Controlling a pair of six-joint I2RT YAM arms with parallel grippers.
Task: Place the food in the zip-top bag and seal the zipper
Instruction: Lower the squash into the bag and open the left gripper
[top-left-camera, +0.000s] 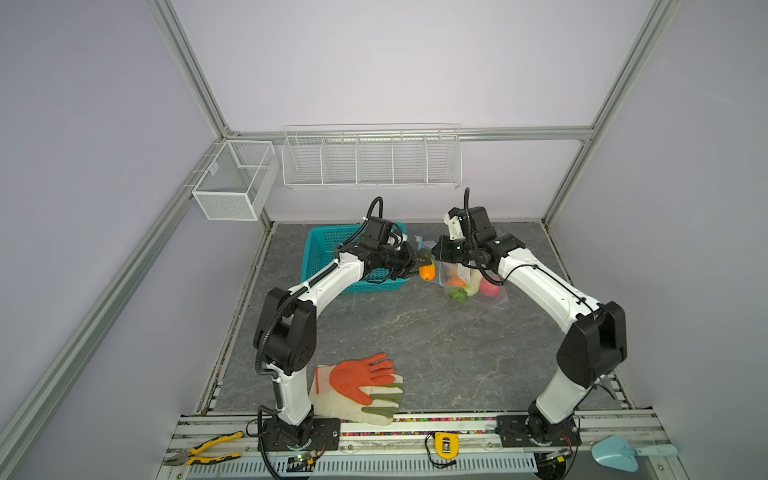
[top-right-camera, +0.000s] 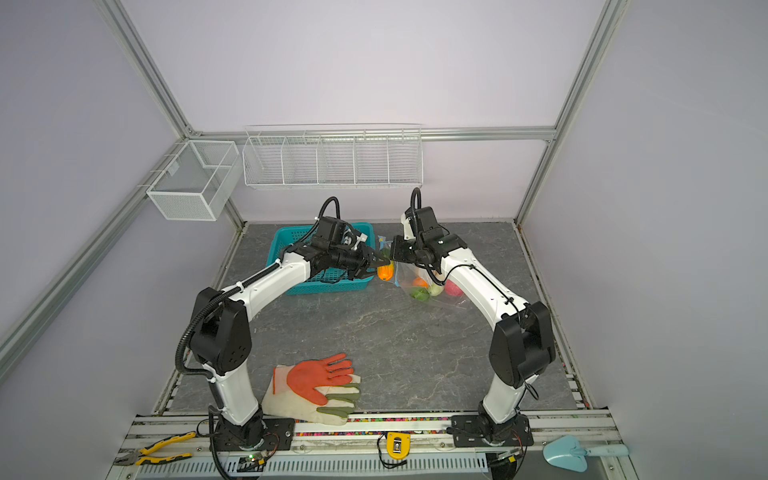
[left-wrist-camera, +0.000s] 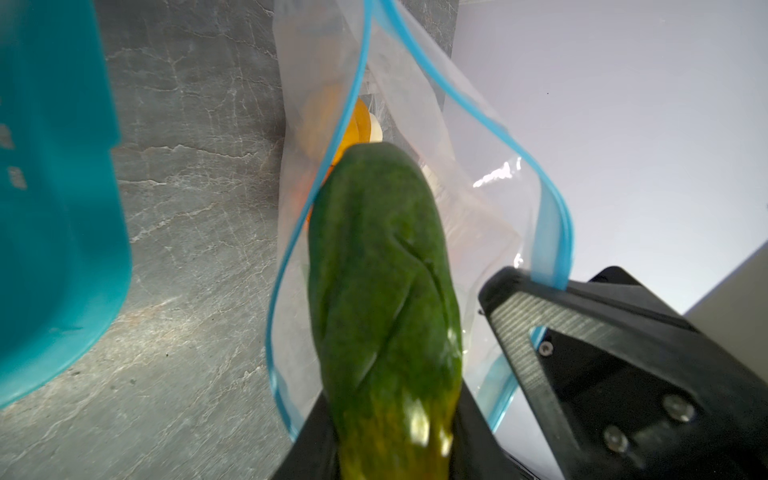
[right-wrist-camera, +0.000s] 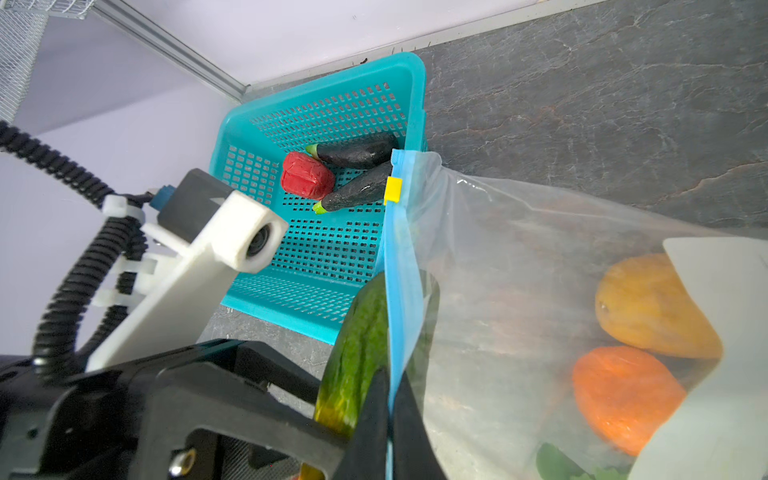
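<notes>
My left gripper (left-wrist-camera: 395, 449) is shut on a green cucumber (left-wrist-camera: 382, 266) with a yellowish end. The cucumber's tip pokes into the open mouth of the clear zip-top bag (left-wrist-camera: 478, 208). My right gripper (right-wrist-camera: 390, 374) is shut on the bag's light blue zipper (right-wrist-camera: 395, 257) and holds that edge up. A yellow slider tab (right-wrist-camera: 392, 190) sits at the strip's far end. In both top views the two grippers (top-left-camera: 417, 266) (top-left-camera: 436, 249) meet beside the teal basket (top-left-camera: 324, 253). The bag (top-left-camera: 473, 286) holds orange, yellow, green, white and red food. Two dark eggplants (right-wrist-camera: 357, 151) and a red pepper (right-wrist-camera: 306, 175) lie in the basket.
Orange-and-white gloves (top-left-camera: 361, 386) lie near the left arm's base. Pliers (top-left-camera: 208, 451), a yellow tape measure (top-left-camera: 446, 445) and a light blue trowel (top-left-camera: 619, 453) rest on the front rail. A wire rack (top-left-camera: 370, 160) hangs on the back wall and a mesh bin (top-left-camera: 235, 178) on the left wall.
</notes>
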